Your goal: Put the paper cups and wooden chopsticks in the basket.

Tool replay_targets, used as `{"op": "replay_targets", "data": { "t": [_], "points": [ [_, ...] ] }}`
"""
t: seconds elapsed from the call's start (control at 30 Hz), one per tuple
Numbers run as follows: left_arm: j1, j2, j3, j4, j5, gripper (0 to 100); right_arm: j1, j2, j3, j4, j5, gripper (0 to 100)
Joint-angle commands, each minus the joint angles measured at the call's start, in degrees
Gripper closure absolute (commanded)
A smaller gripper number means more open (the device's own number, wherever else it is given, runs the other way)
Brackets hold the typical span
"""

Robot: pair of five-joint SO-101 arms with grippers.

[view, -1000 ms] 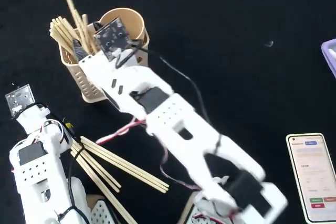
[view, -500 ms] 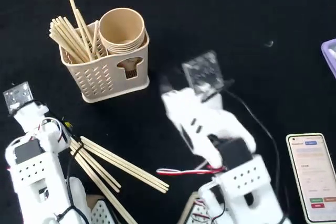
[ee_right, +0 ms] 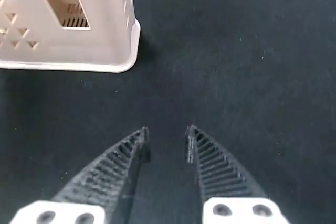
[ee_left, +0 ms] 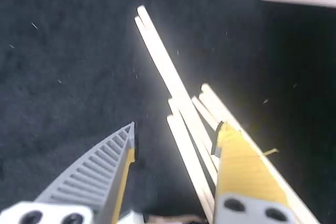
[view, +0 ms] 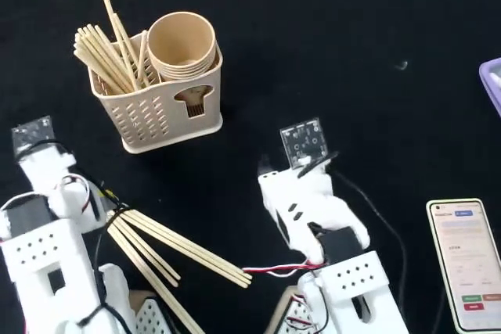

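Note:
A beige slotted basket (view: 160, 107) stands at the back left, holding stacked paper cups (view: 182, 41) and a bunch of wooden chopsticks (view: 106, 48). Several loose chopsticks (view: 176, 248) lie fanned on the black table at the front left. My left gripper (view: 108, 207) is a little above their far ends. In the left wrist view it (ee_left: 176, 127) is open, with the chopsticks (ee_left: 163, 61) running between its fingers close to the yellow one. My right gripper (ee_right: 167, 131) hangs low over bare table in the middle, open a little and holding nothing, with the basket (ee_right: 79, 30) ahead of it.
A phone (view: 466, 260) lies at the front right edge. A purple object (view: 491, 80) pokes in at the right edge. The table's back right is bare black cloth. Red and black cables (view: 274, 267) trail by the right arm's base.
The right arm has pulled back from the basket to the table's middle. The left arm has shifted slightly over the loose chopsticks.

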Motion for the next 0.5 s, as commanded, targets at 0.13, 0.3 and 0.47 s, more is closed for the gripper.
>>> {"op": "replay_targets", "data": {
  "t": [0.13,0.3,0.47],
  "points": [
    [12.44,25.32,-4.35,-0.88,18.9,75,0.88,-1.54,-0.13,-2.29,0.18,88.2],
    [19.82,39.56,-9.54,-1.41,24.62,74,0.88,-1.54,-0.04,-2.29,0.18,88.1],
    [20.18,46.95,-12.09,-3.16,24.26,75,0.88,-1.54,-0.04,-2.29,0.79,88.1]
  ]
}}
